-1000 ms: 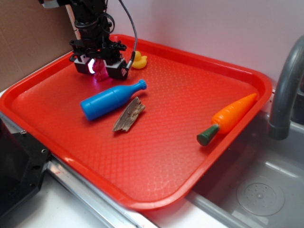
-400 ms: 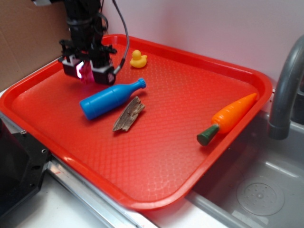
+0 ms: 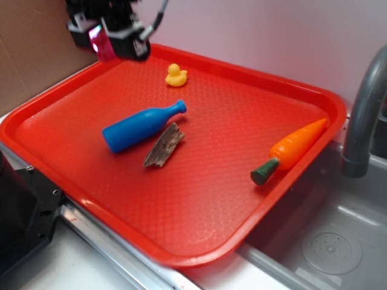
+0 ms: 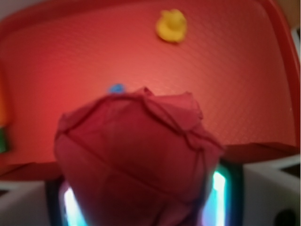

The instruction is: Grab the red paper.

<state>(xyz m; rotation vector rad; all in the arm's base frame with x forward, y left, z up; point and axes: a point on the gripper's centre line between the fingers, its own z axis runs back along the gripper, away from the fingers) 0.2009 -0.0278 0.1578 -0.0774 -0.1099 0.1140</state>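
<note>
Red paper [image 4: 136,160] pinched in gripper [image 3: 104,43], raised above tray [image 3: 199,199]; fills lower centre of blurred wrist view, hiding bottle [image 3: 140,126] mostly.

duck [image 3: 176,75] behind bottle [image 3: 141,126]; on tray [image 3: 230,199]

Red paper [image 4: 136,160]: a crumpled ball, dark crimson and matte, with many creases and folded ridges. Was pinched between the two fingers of the claw [image 3: 103,43], held up in the air at the far left corner of the tray [image 3: 199,254], clear of its surface. Filled the lower centre of the wrist view, blurred from closeness.
</note>
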